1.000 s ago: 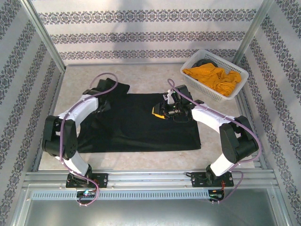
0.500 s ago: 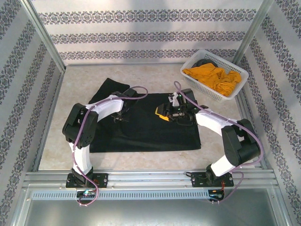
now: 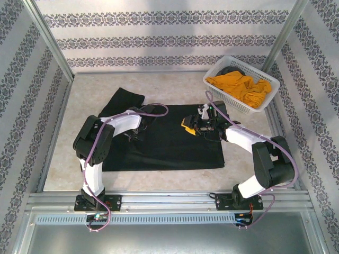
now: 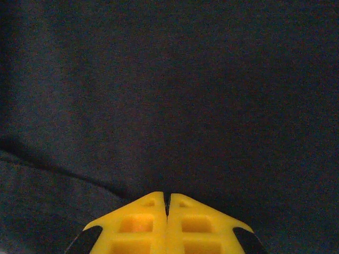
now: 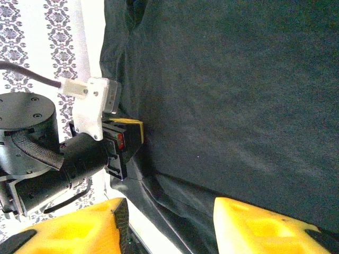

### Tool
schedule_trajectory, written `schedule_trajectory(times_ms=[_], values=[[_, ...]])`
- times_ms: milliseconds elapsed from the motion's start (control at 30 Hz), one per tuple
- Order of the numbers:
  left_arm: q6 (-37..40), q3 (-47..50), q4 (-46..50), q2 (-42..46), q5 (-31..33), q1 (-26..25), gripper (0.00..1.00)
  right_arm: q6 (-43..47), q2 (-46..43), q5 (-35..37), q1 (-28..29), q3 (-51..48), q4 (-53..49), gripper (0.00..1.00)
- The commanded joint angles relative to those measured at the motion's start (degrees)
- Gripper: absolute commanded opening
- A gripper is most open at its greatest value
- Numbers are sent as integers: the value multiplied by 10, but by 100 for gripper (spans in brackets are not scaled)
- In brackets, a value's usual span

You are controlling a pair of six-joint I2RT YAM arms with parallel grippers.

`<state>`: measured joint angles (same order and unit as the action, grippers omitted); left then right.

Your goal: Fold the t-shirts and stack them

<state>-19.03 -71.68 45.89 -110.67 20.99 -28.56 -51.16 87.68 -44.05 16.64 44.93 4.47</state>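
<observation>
I see the black t-shirt [image 3: 164, 145] spread flat on the bench [image 3: 175, 84], my left claw [image 4: 166, 194] clenched tight low over its left part, my right claw [image 5: 169, 209] hanging released over its far right part — and the mustard-orange t-shirt [image 3: 241, 87] heaped in the white basket [image 3: 231, 102].

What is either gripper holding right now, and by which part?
Left gripper is shut, seemingly pinching the black t-shirt at a fold in its left part; right gripper is open, holding nothing.
</observation>
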Motion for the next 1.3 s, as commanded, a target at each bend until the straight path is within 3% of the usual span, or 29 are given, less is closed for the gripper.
schedule_trajectory(times_ms=[0, 200, 367, 633, 867, 1067, 1267], values=[[-108, 27, 2, 75, 52, -3, 0, -4, -14, -11, 5, -1, 15, 47], [-432, 189, -71, 265, 37, -4, 0, -3, -7, -16, 5, -1, 19, 46], [-574, 356, -239, 410, 44, -3, 0, -1, 1, -24, 8, 2, 19, 46], [-625, 474, -407, 489, 47, -3, 0, 3, 1, -31, 9, -1, 18, 46], [-643, 523, -530, 493, 34, -3, 0, 5, -3, -34, 10, -4, 14, 45], [-643, 529, -686, 420, 11, -3, 0, 7, -5, -34, 12, -7, 9, 45], [-641, 506, -755, 327, -24, -3, 1, 8, -12, -32, 12, -11, 6, 44]])
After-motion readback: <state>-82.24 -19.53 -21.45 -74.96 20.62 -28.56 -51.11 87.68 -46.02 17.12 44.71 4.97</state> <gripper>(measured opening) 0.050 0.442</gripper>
